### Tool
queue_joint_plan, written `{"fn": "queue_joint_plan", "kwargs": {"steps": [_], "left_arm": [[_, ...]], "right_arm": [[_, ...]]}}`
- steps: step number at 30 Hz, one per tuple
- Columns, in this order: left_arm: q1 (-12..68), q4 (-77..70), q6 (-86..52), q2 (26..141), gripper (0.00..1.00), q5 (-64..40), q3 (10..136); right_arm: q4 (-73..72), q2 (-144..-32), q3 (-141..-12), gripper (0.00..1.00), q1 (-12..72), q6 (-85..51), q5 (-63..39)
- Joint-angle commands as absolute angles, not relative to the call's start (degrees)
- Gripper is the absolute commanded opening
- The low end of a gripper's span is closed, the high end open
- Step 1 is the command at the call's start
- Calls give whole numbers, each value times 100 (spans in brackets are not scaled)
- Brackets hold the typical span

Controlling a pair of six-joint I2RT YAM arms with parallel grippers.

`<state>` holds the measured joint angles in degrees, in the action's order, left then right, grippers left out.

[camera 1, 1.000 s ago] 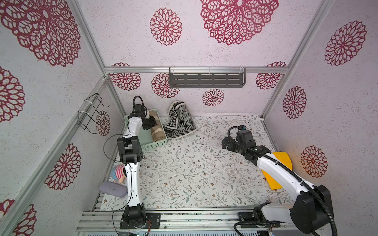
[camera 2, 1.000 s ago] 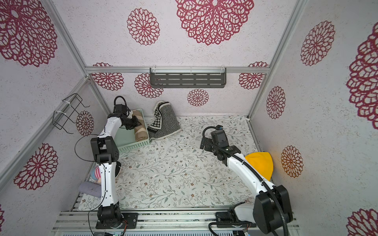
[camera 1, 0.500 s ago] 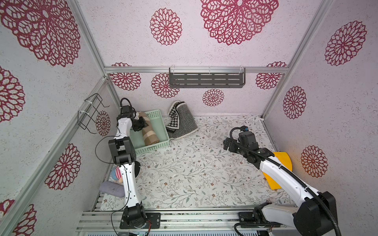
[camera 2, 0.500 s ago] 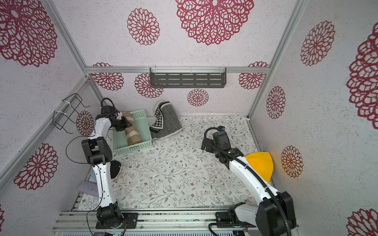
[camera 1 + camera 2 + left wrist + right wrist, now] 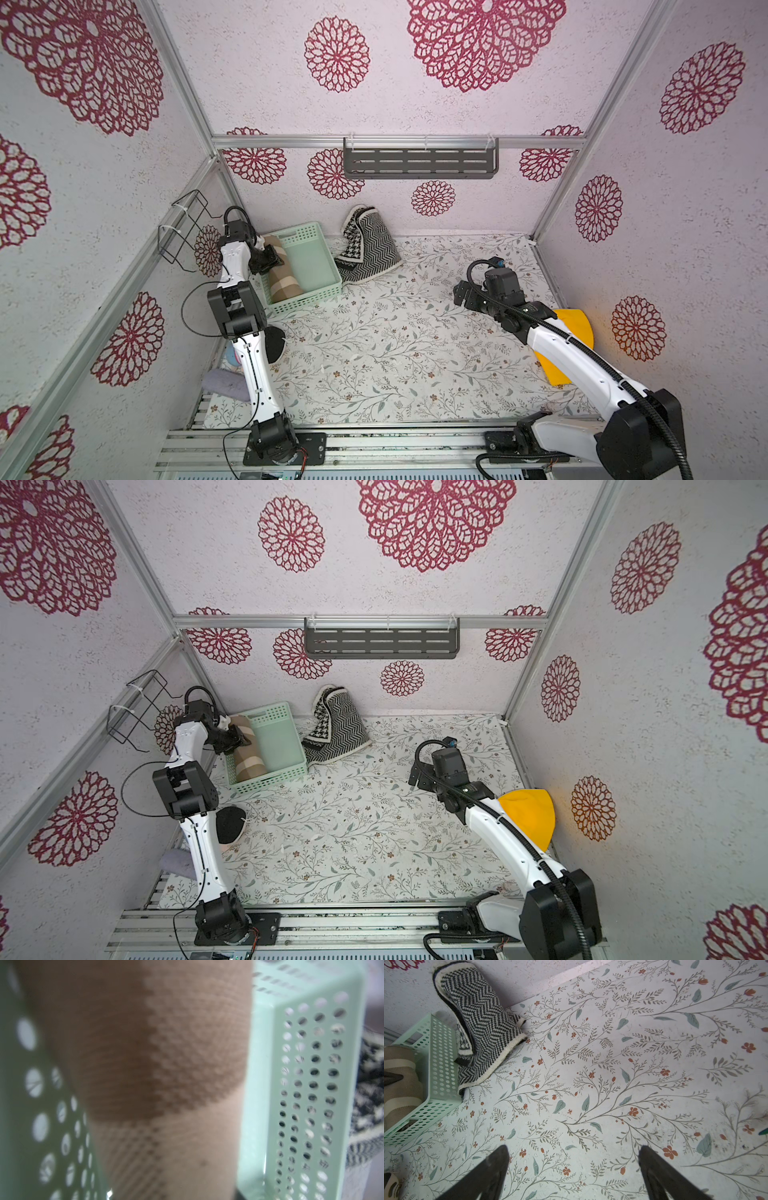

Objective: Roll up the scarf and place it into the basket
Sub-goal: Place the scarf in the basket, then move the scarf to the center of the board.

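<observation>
Two arms: the left arm (image 5: 235,259) reaches to the basket; the right arm (image 5: 557,353) hangs over the middle of the flowered surface (image 5: 395,340), well apart from the basket.
Scarf: the brown and cream scarf (image 5: 283,282) (image 5: 248,763) (image 5: 166,1064) (image 5: 398,1088) is rolled up like a log and lies inside the basket.
Long way: the roll lies along the basket's long side, next to the wall nearest the left arm. One end points to the back wall (image 5: 291,199), the other to the front.
Basket: the mint-green basket (image 5: 313,262) (image 5: 279,742) (image 5: 311,1084) (image 5: 440,1064) sits in the back left corner of the surface.
Left jaws: right at the far half of the scarf. I cannot tell if they pinch it or are apart.
Right jaws: wide apart, with nothing in them.
Zigzag cloth: a black and white zigzag cloth (image 5: 372,249) (image 5: 340,725) (image 5: 483,1022) leans on the back wall, just beside the basket.
</observation>
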<state>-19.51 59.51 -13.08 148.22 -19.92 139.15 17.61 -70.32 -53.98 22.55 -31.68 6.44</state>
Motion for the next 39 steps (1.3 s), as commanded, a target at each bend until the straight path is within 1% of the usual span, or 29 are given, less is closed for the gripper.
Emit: {"fn": "queue_joint_plan", "kwargs": {"steps": [1, 4, 6, 8, 10, 12, 13, 15, 18, 23, 26, 28, 31, 33, 36, 39], "left_arm": [[-1876, 6047, -1200, 14717, 58, -1154, 13871], [-1735, 6069, -1269, 14787, 59, -718, 14025], [-1659, 6066, -1372, 14767, 64, -438, 14105], [-1592, 6023, -1534, 14644, 70, -113, 14108], [-1539, 5954, -1720, 14414, 82, 140, 14052], [-1479, 5854, -1962, 14099, 91, 396, 13932], [-1464, 5798, -2053, 13962, 95, 429, 13866], [-1427, 5685, -2249, 13636, 99, 404, 13680], [-1302, 5558, -2362, 13230, 100, 232, 13426], [-967, 5512, -2429, 12790, 99, 255, 13094], [-735, 5369, -2499, 12657, 100, -4, 12805], [-539, 5288, -2556, 12653, 98, -103, 12617], [-267, 5295, -2650, 12700, 98, -107, 12398], [-117, 5245, -2759, 12648, 100, -79, 12199], [95, 4917, -2905, 12397, 97, 17, 11701], [239, 4544, -3113, 12032, 97, 27, 11109]], "right_arm": [[1606, -7058, -5466, 99, 2284, -3236, 765], [1586, -7074, -5493, 99, 2283, -3226, 749], [1575, -7052, -5496, 99, 2281, -3231, 738], [1594, -7032, -5493, 99, 2283, -3228, 738], [1616, -6981, -5485, 99, 2283, -3217, 756], [1612, -6931, -5459, 99, 2285, -3209, 782], [1596, -6913, -5442, 99, 2281, -3199, 790], [1581, -6888, -5406, 99, 2285, -3190, 810], [1543, -6987, -5415, 99, 2284, -3105, 822], [1652, -7907, -5930, 99, 2292, -2943, 600], [1259, -8582, -6249, 99, 2300, -2820, 195], [991, -9125, -6605, 99, 2299, -2731, -71], [622, -9941, -7213, 99, 2299, -2663, -535], [419, -10495, -7678, 99, 2301, -2713, -866], [0, -11296, -8316, 99, 2295, -2908, -1342], [-216, -12137, -9067, 99, 2308, -2968, -1479]]}}
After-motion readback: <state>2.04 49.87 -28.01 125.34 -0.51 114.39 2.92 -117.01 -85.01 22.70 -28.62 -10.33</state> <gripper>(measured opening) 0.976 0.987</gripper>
